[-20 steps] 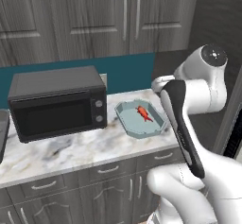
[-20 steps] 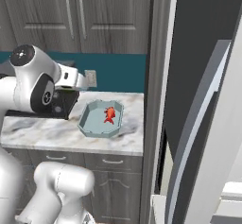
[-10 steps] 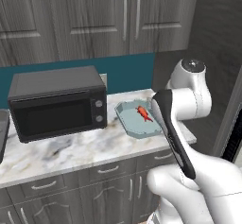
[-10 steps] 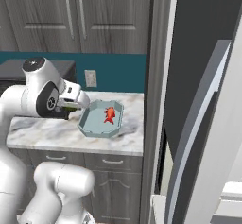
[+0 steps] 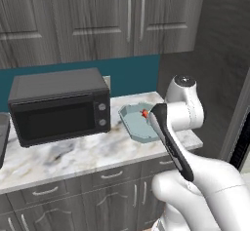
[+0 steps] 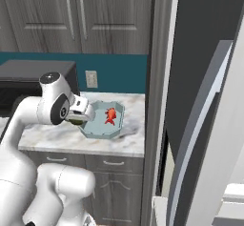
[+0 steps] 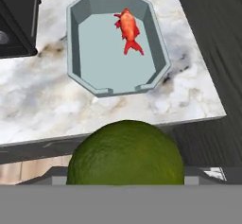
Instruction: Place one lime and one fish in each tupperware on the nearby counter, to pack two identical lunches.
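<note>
My gripper [image 6: 78,118] is shut on a dark green lime [image 7: 125,154] that bulks large at the bottom of the hand view and hides the fingertips. In the right base view the lime [image 6: 75,122] hangs just off the near left rim of the pale teal octagonal tupperware [image 6: 101,123]. That tupperware [image 7: 116,43] stands on the marble counter [image 7: 38,105] with the red-orange fish [image 7: 128,29] lying in its far part. In the left base view my arm covers part of the tupperware [image 5: 136,123] and most of the fish [image 5: 145,113].
A black microwave [image 5: 58,105] stands left of the tupperware, its corner [image 7: 14,20] close to the container. A tall dark panel [image 6: 162,101] walls off the counter's right end. The counter's front edge [image 7: 118,128] runs just beyond the lime. Upper cabinets [image 5: 97,20] hang overhead.
The arm has swung forward and down, carrying the lime from in front of the microwave to the near left rim of the teal tupperware. The fish and the tupperware have not moved.
</note>
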